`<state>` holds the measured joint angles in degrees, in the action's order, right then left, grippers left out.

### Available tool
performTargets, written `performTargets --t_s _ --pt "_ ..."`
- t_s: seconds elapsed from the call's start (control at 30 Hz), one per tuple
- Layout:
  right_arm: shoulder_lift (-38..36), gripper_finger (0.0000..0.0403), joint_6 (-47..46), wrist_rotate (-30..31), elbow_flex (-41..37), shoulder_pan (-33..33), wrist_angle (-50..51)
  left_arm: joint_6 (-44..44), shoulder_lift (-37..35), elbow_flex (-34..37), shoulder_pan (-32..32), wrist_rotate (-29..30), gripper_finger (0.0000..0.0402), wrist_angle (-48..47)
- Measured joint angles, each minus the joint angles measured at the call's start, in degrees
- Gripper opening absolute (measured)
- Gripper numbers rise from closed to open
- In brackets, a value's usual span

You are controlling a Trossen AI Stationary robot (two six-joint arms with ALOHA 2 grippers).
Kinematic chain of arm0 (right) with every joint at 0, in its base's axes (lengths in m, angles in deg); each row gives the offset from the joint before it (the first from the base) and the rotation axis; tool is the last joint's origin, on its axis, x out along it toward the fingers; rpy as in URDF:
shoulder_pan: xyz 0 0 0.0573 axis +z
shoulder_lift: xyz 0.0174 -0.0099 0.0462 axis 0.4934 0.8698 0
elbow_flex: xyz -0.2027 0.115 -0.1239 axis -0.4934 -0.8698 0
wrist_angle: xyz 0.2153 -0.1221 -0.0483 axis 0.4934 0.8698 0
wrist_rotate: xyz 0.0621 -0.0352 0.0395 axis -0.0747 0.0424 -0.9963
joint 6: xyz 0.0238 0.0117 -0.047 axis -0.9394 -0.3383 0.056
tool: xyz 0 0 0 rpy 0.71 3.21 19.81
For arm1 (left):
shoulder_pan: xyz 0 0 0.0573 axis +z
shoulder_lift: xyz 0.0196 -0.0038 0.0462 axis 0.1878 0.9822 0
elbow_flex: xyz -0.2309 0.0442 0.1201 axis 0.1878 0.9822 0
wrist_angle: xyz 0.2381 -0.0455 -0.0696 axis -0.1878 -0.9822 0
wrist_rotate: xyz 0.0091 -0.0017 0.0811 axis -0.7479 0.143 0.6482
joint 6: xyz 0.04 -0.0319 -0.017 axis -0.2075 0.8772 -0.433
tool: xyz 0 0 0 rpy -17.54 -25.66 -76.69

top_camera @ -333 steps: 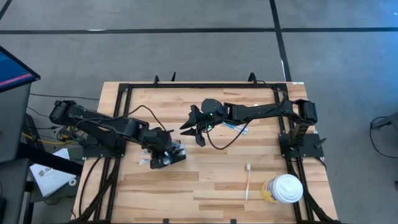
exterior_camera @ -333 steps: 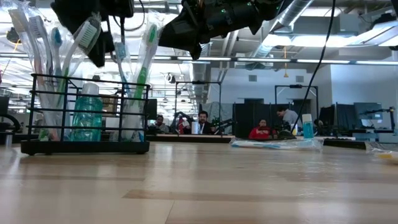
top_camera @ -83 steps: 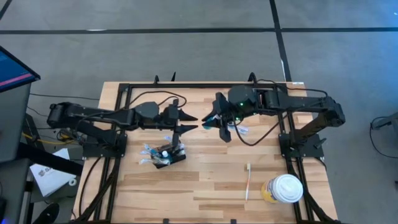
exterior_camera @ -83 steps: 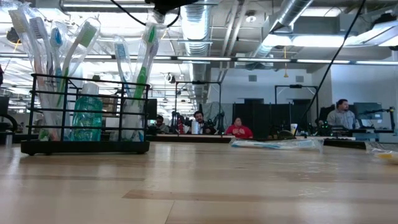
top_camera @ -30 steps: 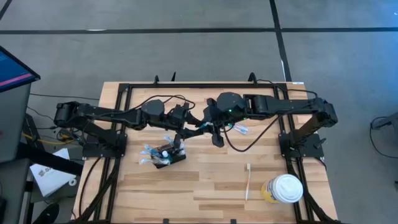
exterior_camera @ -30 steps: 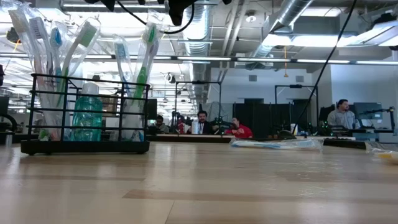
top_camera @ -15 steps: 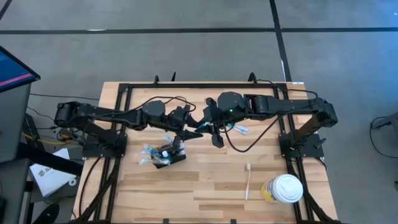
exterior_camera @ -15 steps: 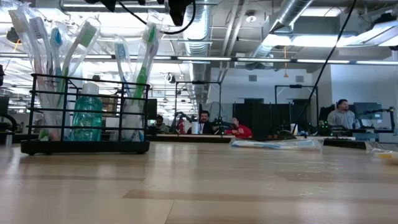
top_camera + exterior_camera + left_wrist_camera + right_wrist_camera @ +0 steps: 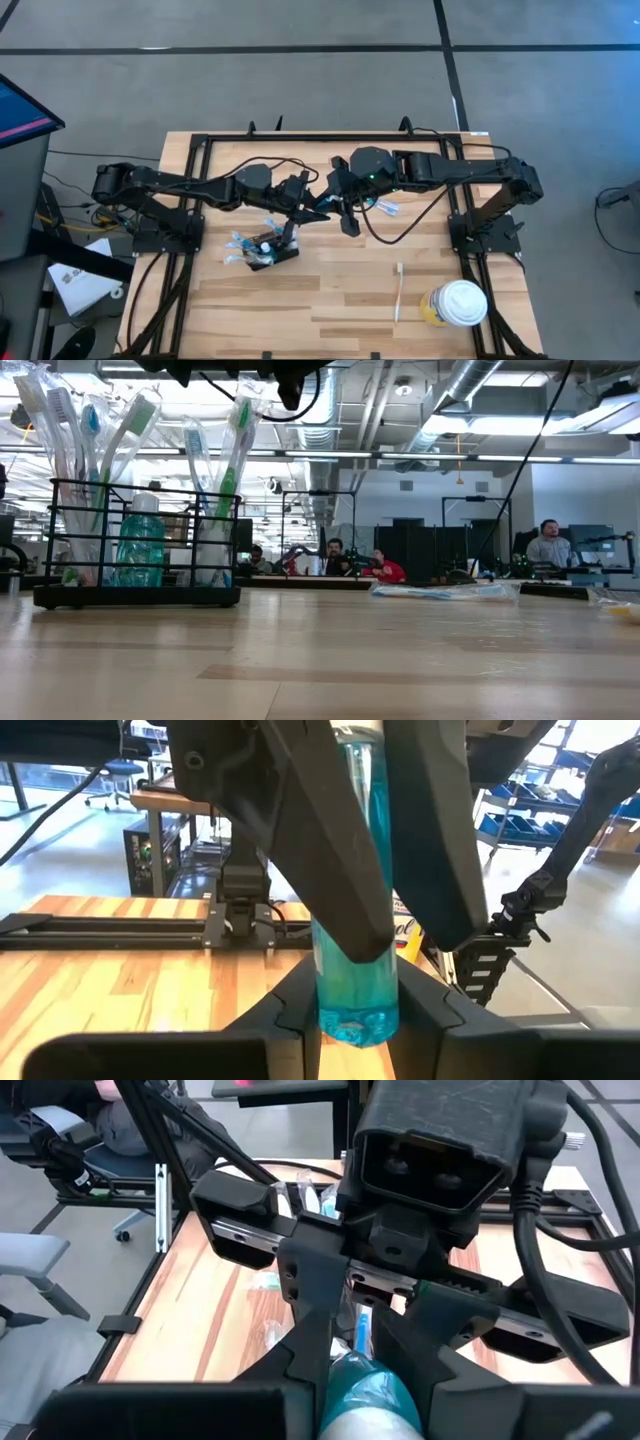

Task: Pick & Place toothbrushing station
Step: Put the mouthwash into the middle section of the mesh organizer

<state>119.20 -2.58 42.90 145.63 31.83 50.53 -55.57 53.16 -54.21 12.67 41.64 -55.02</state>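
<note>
A clear blue bottle hangs upright in the air over the table's middle, between my two grippers. My right gripper is shut on its upper part. My left gripper meets it from the left, shut on its bottom end. The toothbrushing station, a black wire holder with toothbrushes and a teal bottle in it, stands on its base near the left gripper. In the low view both grippers are out of frame above. My left gripper pinches the bottle's bottom end between its two fingers, one on each side. The fingers come level from the table's left. The bottle stands upright, clear of the table. My right gripper pinches the bottle's body above the left gripper's hold, between its two fingers. It comes from the table's right, slanting down. The bottle's top shows close before its own fingers.
A loose toothbrush lies near the front right, beside a white-lidded yellowish cup. Wrapped packets lie under the right arm. A black rail frame runs round the table. People sit in the room beyond.
My left gripper's fingers, wide apart a second ago, have closed in on the bottle's bottom end. My right gripper has risen with the bottle.
</note>
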Motion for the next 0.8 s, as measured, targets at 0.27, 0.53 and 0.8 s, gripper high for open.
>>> performTargets --t_s 0.27,0.53,0.8 --pt "0.0 0.0073 0.0 -0.1 0.0 0.0 -0.2 -0.1 -0.3 0.0 0.0 -0.1 0.0069 0.0" --pt "0.0 0.0112 0.2 -0.4 0.0 0.7 0.2 -0.2 -0.3 0.0 0.0 -0.3 0.0069 0.2" --pt "-0.4 0.0111 0.2 -0.4 0.3 0.4 0.4 -0.2 -0.4 0.0 0.0 -0.2 0.0069 0.6"
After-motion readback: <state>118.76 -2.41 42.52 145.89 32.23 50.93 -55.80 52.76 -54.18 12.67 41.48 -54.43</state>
